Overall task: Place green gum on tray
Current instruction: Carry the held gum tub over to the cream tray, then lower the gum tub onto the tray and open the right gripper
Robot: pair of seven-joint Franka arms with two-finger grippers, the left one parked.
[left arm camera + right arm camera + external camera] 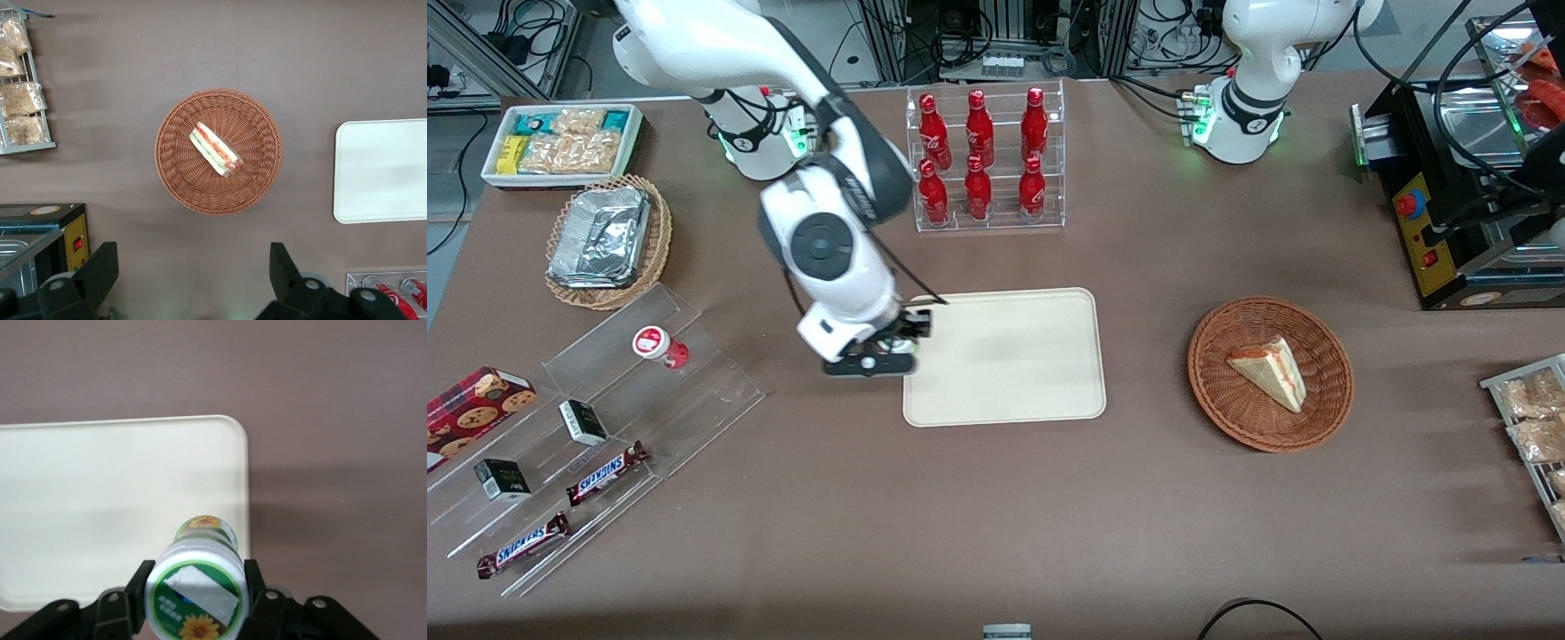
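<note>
My right gripper (197, 588) is shut on the green gum (198, 583), a canister with a white lid and a green-and-yellow sunflower label, one finger on each side of the lid. The gum hangs lid-up over the cream tray (100, 507), just inside its rim near a rounded corner. In the front view the gripper (891, 345) is above the edge of the tray (1014, 356) that faces the working arm's end of the table. The hand hides the gum there. The tray is bare.
A red-labelled canister (655, 344) stands on a clear stepped shelf (605, 418) with Snickers bars and small boxes, toward the working arm's end. A rack of red bottles (983, 160) stands farther from the front camera than the tray. A wicker basket (1325, 391) holding a sandwich lies toward the parked arm's end.
</note>
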